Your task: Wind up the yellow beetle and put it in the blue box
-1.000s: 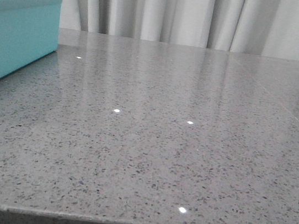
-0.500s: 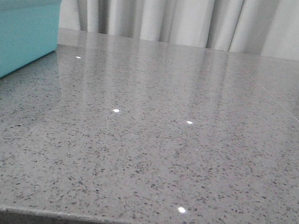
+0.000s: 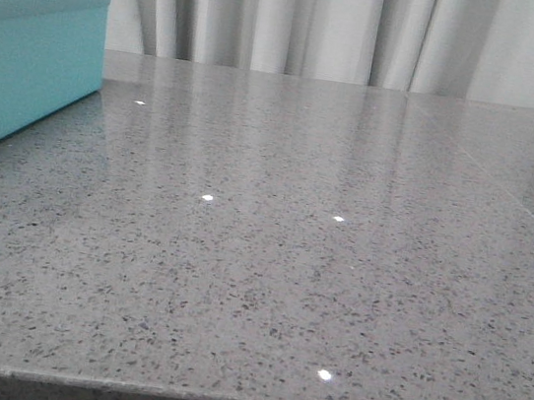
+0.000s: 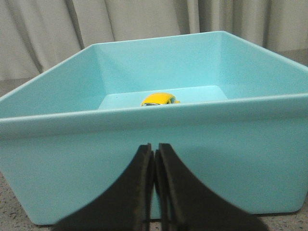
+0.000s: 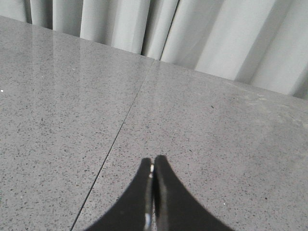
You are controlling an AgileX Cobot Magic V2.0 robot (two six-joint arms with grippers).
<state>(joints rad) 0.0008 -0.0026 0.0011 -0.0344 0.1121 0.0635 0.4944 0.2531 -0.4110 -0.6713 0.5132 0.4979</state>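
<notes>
Pressing together emptily, jaws of left gripper [image 4: 154, 159] and right gripper [image 5: 153, 166].

The right arm's black two-fingered gripper [image 5: 152, 180] hangs above the speckled grey stone tabletop [image 5: 216, 139] — fingers pressed together, holding nothing — with pale pleated curtains [image 5: 192, 33] behind the table's far edge.

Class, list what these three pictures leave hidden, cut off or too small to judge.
- Small glossy yellow toy beetle car: left wrist view, lower half hidden behind the near wall of the large turquoise-blue open box; wheels unseen.
- Same box: front view, cut off by the left edge; inside hidden.
- Both arms: absent from front view.
</notes>
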